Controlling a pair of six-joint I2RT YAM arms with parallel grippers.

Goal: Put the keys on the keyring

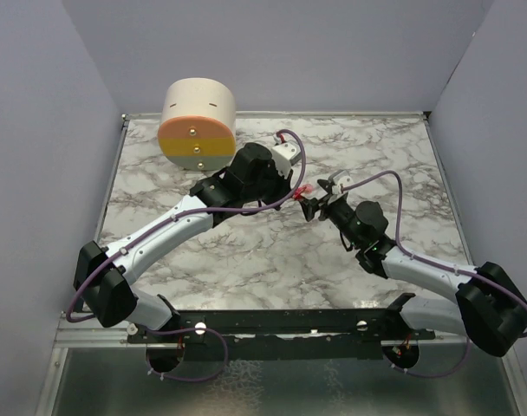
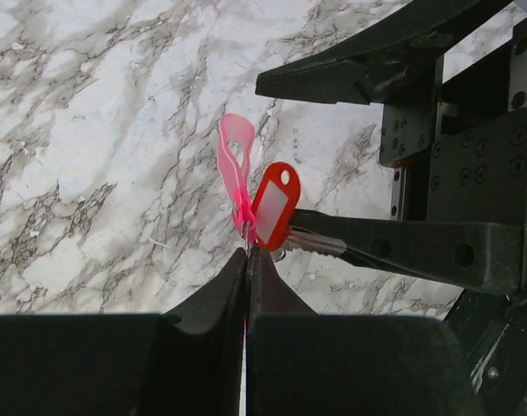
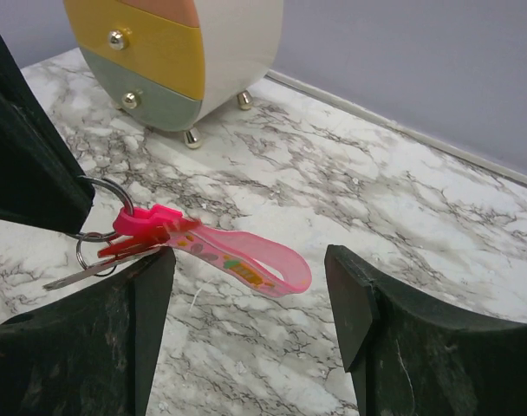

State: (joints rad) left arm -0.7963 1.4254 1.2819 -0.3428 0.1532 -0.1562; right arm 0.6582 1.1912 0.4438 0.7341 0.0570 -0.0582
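My left gripper [image 2: 247,250] is shut on the keyring, pinching its thin metal ring [image 3: 107,195] at the fingertips. The ring's pink strip [image 2: 233,156] loops upward; in the right wrist view this pink strip [image 3: 237,256] reaches across the gap of my right gripper [image 3: 250,269]. The keys, a red tag [image 2: 276,204] with a hole and a silver blade [image 2: 317,243], hang at the ring. The blade lies against one finger [image 2: 419,251] of the right gripper, which stands open. In the top view both grippers meet mid-table around the red and pink bundle [image 1: 303,191].
A small round drawer cabinet [image 1: 197,121] with orange and yellow fronts stands at the back left on the marble table [image 1: 246,260]. Lavender-grey walls close in the sides and back. The cabinet [image 3: 168,52] also shows beyond the right gripper.
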